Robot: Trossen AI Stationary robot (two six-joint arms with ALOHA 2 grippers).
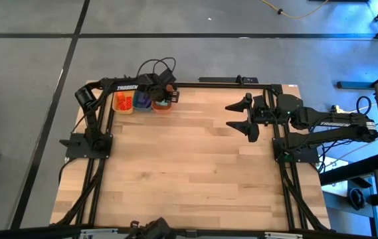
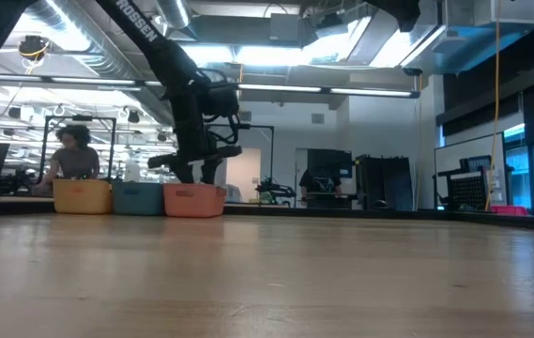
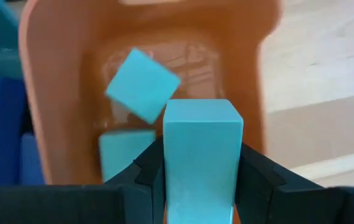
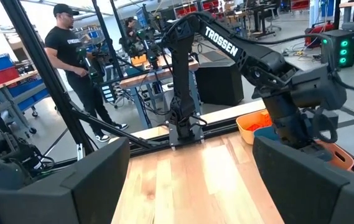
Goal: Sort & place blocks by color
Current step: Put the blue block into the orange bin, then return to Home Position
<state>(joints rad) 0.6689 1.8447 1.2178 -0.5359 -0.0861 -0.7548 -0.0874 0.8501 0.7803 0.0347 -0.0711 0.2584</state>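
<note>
My left gripper (image 1: 167,95) hangs over the orange tub (image 1: 163,105) at the table's far left and is shut on a mint-teal block (image 3: 201,146). Two more mint-teal blocks (image 3: 142,84) lie on the bottom of that tub (image 3: 58,93). Beside it stand the blue tub (image 1: 142,101) with purple pieces and the yellow tub (image 1: 123,103) with orange-red pieces. In the low view the three tubs (image 2: 137,198) stand in a row, with the left gripper (image 2: 205,171) just above the orange one (image 2: 194,200). My right gripper (image 1: 248,118) waits open above the table's far right. My left gripper pinches the mint-teal block by two opposite side faces (image 3: 172,155), one finger (image 3: 145,171) on each side. The fingers come from above, pointing down into the orange tub. The block is lifted clear, its free end (image 3: 201,112) toward the tub's bottom.
Bare wooden table (image 1: 195,172) stretches from the tubs toward the near edge and the right. Black frame rails (image 1: 285,179) run along both sides. Beyond the table, a person (image 4: 77,68) stands in the room, and another sits far off (image 2: 74,155).
</note>
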